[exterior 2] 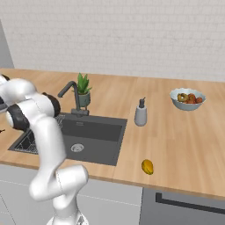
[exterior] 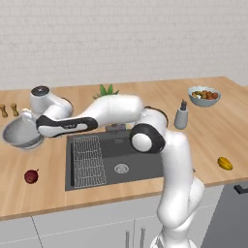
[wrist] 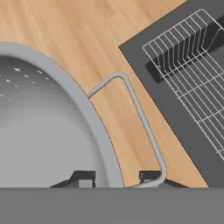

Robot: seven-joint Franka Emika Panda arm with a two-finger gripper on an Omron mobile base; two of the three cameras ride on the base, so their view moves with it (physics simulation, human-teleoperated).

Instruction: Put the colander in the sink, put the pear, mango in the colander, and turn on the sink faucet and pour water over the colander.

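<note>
Colander rim sits between end effector fingers.

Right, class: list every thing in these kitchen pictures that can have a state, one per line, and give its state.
colander: on the counter left of the sink, empty, rim not yet gripped.
gripper: open around the colander's rim, one fingertip inside, one outside.
sink: no fruit or colander in it, wire rack at its left.
sink faucet: no water running.
pear: lying on the counter.
mango: lying on the counter.
fruit bowl: filled.
</note>
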